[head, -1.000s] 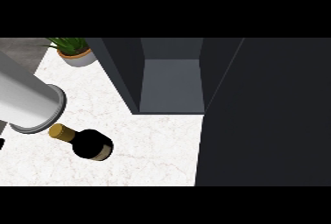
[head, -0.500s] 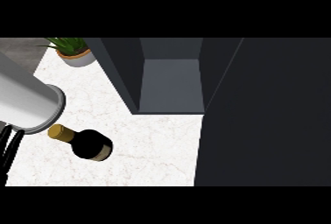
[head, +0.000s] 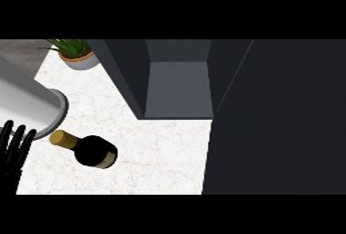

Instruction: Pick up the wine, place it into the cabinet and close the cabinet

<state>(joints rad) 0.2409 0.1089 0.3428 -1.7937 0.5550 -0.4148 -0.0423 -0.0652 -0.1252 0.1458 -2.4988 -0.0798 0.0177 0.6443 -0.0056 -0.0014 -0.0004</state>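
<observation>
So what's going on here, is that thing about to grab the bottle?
A robot is at a kitchen counter with a wine bottle standing on it, untouched. Its left hand shows at the view's left edge, fingers straight and open, just left of the bottle's gold-capped neck but apart from it. The dark cabinet behind stands open with nothing visible inside. A potted plant sits in the far left corner. Grabbing the bottle looks like the likely next move. The right hand is out of view.

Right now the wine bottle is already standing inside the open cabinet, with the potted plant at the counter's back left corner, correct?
Not quite. The head view shows the wine bottle out on the counter, in front of the open cabinet, not inside it. The potted plant is at the counter's back left corner, as you said.
</observation>
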